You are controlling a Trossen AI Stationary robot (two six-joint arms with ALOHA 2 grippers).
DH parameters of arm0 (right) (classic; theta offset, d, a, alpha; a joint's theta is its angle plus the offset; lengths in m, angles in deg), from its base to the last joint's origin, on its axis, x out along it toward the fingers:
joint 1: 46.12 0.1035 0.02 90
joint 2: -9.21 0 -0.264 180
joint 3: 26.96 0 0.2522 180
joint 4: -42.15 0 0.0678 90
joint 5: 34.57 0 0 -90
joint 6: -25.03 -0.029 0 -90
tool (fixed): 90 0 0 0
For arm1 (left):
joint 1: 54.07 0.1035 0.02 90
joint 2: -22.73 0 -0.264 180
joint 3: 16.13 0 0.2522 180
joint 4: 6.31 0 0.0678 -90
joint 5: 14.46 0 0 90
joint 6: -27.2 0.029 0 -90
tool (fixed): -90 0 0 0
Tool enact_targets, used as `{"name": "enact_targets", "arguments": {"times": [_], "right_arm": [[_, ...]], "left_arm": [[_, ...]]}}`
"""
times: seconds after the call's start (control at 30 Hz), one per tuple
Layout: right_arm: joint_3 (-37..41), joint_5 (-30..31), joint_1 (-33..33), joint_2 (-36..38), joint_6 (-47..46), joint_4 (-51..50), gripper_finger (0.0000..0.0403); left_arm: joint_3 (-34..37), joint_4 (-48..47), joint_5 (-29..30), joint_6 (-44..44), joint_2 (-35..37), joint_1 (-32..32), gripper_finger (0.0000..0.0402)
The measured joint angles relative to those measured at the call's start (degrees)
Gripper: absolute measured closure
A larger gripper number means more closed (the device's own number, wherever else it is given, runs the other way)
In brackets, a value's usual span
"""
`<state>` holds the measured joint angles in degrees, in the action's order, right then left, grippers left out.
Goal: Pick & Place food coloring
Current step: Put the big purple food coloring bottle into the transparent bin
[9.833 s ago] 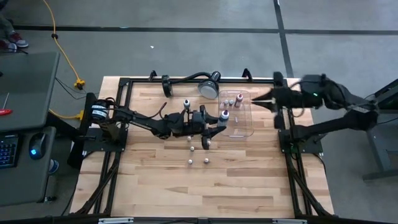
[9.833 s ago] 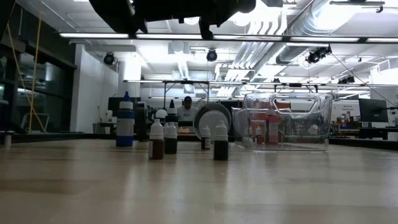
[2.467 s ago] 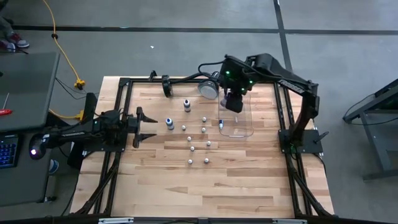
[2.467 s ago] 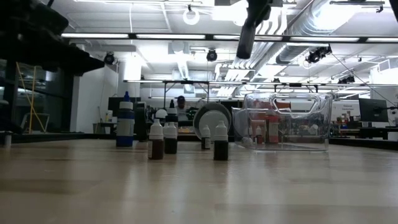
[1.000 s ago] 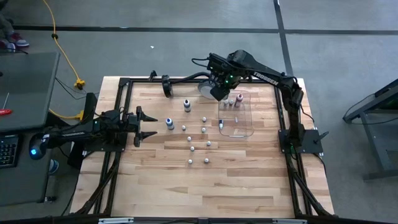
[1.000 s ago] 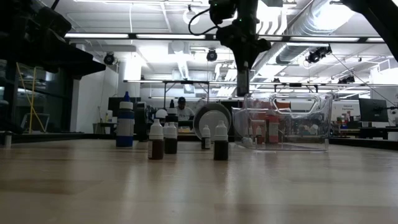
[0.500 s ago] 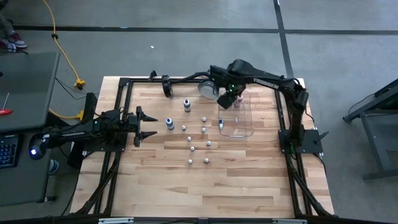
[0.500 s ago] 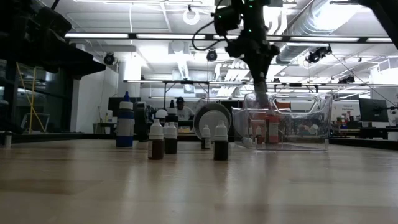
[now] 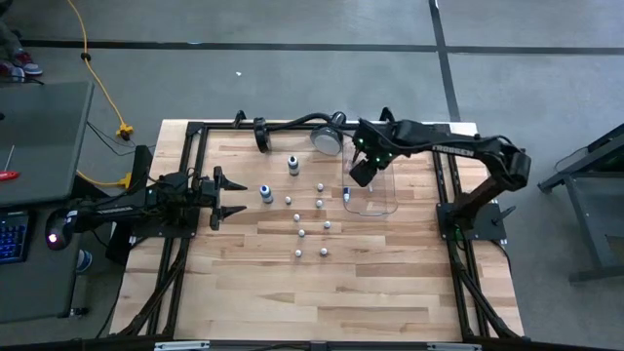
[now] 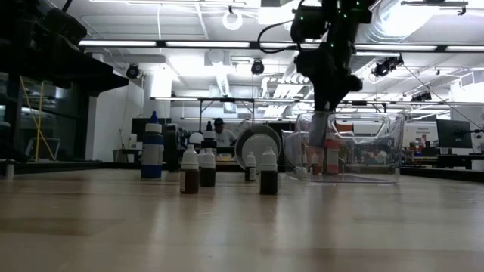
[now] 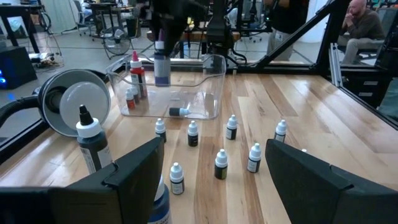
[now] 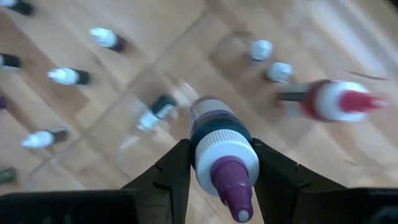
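Several small white-capped food coloring bottles (image 9: 310,222) stand upright on the wooden table, with two taller blue ones (image 9: 265,193) to their left. A clear tray (image 9: 382,200) at the far right holds a few bottles (image 11: 133,78); one (image 11: 180,111) lies on its side. My right gripper (image 9: 361,172) is over the tray, shut on a dark bottle with a white cap and purple tip (image 12: 221,146). My left gripper (image 9: 220,195) waits open at the table's left, pointing level at the bottles. My right gripper pinches the bottle between its two fingers (image 12: 177,165) at the white cap (image 12: 214,152) and shoulder. The fingers come from above, pointing steeply down. The bottle hangs upright below them, its body (image 11: 161,67) between the tray's walls. Whether its base touches the tray floor I cannot tell.
A round silver lamp head (image 9: 328,137) on a black gooseneck lies at the far edge, just left of the tray. A black frame (image 9: 195,132) runs round the table. Bare wood (image 9: 322,302) fills the near half.
My right gripper has carried the bottle from beside the lamp head toward the table's near and right edges and down among the tray's walls, tipping more steeply downward. It has stayed shut on the bottle.
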<state>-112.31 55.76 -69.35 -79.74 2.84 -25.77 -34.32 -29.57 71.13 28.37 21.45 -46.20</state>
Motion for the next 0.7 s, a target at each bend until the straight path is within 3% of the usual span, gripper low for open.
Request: {"name": "enact_targets", "arguments": {"times": [0.7], "right_arm": [[1.75, -3.91, -1.59, -7.24, 22.38, 7.30, 0.0272]], "left_arm": [[0.00, 0.02, -0.02, -0.02, 0.00, 0.01, 0.0124]]}}
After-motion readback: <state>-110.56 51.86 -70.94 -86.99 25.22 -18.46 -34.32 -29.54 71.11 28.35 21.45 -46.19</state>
